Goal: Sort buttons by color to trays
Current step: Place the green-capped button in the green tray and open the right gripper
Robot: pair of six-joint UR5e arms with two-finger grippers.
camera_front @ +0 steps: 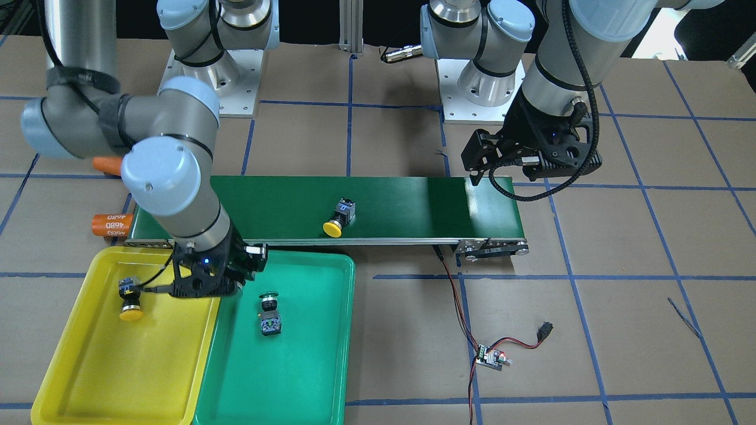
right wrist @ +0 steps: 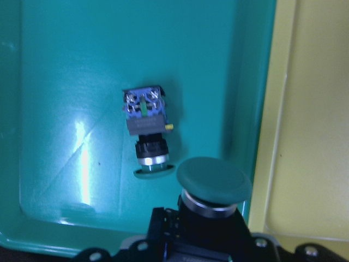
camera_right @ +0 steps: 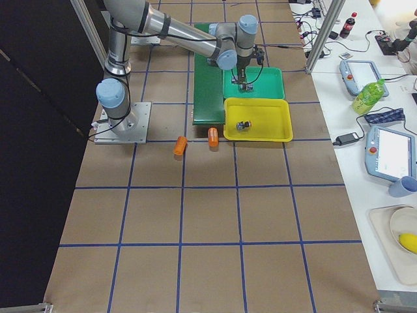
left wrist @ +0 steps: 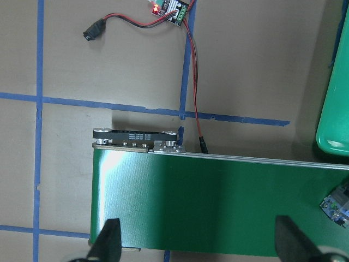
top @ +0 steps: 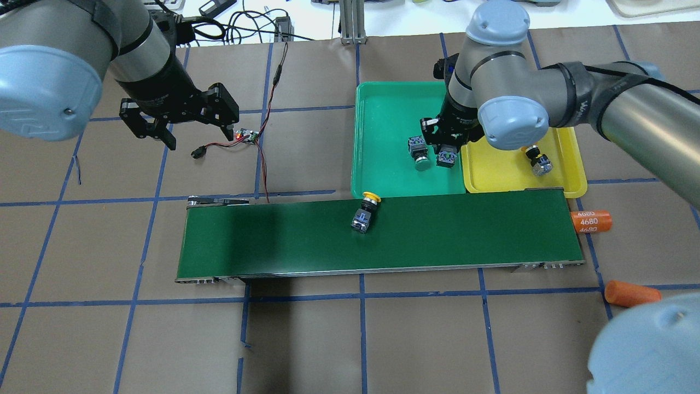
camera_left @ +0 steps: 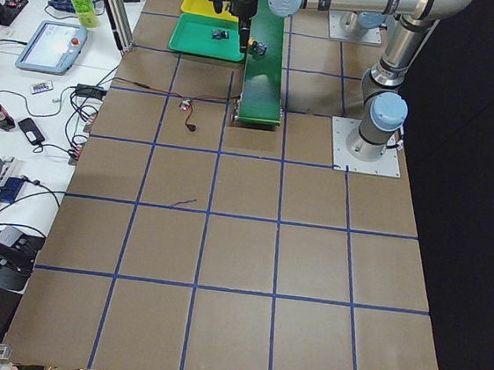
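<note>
Looking at your right gripper [top: 445, 149], you've got it pinched on a green button [right wrist: 214, 179], with the cap sticking out past the fingers. It hangs over the green tray [top: 383, 109], right by the edge shared with the yellow tray [top: 569, 164]. A second green button [top: 418, 153] lies on its side in the green tray just beside the held one. One yellow button [top: 538, 161] lies in the yellow tray. The other yellow button [top: 365, 213] lies on the conveyor belt [top: 465, 235], about mid-length, with its cap at the tray-side edge. Your left gripper [left wrist: 199, 240] is spread wide over the belt's far end, near the circuit board [top: 247, 135].
</note>
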